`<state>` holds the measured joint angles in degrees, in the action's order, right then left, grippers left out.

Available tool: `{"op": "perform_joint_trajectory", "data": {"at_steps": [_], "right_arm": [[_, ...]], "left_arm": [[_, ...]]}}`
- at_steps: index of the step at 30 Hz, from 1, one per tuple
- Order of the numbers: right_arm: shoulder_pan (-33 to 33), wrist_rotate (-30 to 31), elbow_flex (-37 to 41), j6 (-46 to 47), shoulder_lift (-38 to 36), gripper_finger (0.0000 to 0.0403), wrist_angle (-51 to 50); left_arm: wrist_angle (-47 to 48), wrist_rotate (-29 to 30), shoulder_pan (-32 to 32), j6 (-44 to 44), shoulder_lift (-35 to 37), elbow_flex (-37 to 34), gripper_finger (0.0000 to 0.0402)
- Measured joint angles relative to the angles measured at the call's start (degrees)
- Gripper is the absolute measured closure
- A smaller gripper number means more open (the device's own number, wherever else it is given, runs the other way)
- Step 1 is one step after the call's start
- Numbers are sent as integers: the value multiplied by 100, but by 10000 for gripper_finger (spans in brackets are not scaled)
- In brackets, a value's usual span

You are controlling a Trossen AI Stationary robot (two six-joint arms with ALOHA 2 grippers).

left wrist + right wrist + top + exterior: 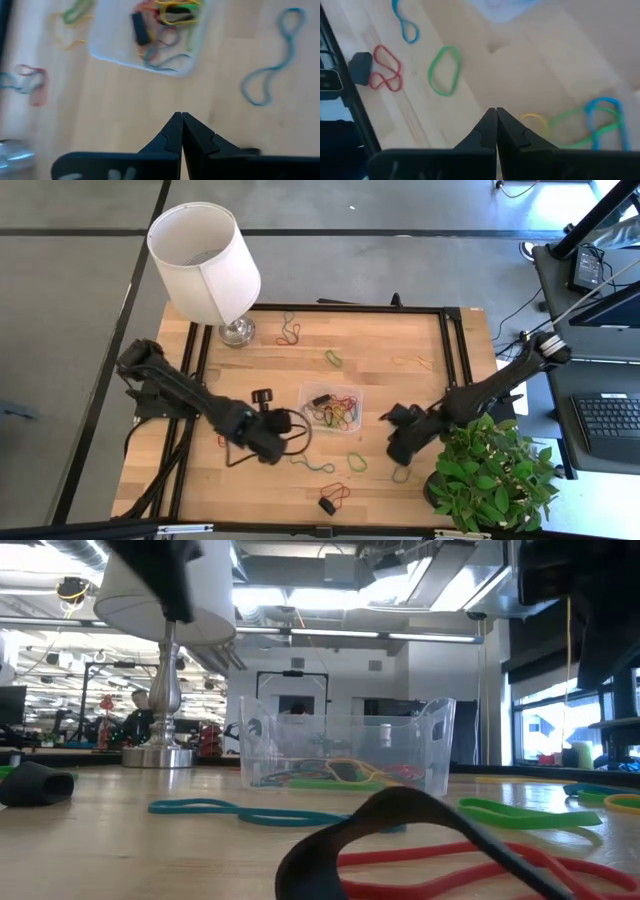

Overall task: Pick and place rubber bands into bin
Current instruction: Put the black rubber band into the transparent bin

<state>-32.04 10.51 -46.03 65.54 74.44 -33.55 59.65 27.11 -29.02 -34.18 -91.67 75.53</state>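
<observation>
The clear bin (332, 408) stands mid-table with several coloured rubber bands inside; it also shows in the low view (345, 745) and ahead of my left fingers (150, 35). Loose bands lie flat on the wood: a teal one (315, 465), a green one (357, 462), a red one (333, 498), a blue-green pair (402, 474), and others at the far side (289, 330). My left gripper (290, 422) is shut, just left of the bin, holding nothing (181, 122). My right gripper (394, 450) is shut and empty (496, 117), right of the bin, above the near bands.
A lamp with a white shade (205, 260) stands on its metal base (237, 332) at the far left corner. A potted plant (490, 475) crowds the near right corner. Black frame rails (455, 350) border the tabletop. A small black piece (326, 505) lies by the red band.
</observation>
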Motion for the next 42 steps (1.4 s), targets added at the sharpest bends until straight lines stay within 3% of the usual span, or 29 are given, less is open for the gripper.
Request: {"op": "perform_joint_trajectory", "data": {"at_steps": [3, 9, 13, 19, 25, 29, 33, 38, 42], "right_arm": [[-144, 1, -560, 196, 585, 403, -340], [-490, -7, -1274, 136, 1383, 403, -590], [-657, -12, -1352, -322, 1681, 394, -584], [-718, -19, -1350, -124, 1866, 379, -320], [-718, -16, -1350, -140, 1884, 384, -107], [-715, -7, -1350, -145, 1877, 390, -34], [-716, -3, -1350, -150, 1877, 395, -31], [-716, -1, -1350, -131, 1877, 392, -5], [-716, 0, -1350, -127, 1875, 390, 48]], "left_arm": [[-609, -24, -223, -143, 487, -750, 400], [-817, -163, -398, 44, 1083, -1616, 400], [-874, -253, -400, 660, 1119, -1866, 400], [-1049, -292, -344, 733, 1110, -2063, 400], [-990, -266, -334, -105, 1110, -2066, 397], [-627, -410, -321, -760, 1110, -2066, 368], [-360, -518, -326, -1181, 1110, -2068, 313], [-241, -181, -377, -1416, 1110, -2068, 251], [-244, -621, -426, -1481, 1110, -2068, 232]]}}
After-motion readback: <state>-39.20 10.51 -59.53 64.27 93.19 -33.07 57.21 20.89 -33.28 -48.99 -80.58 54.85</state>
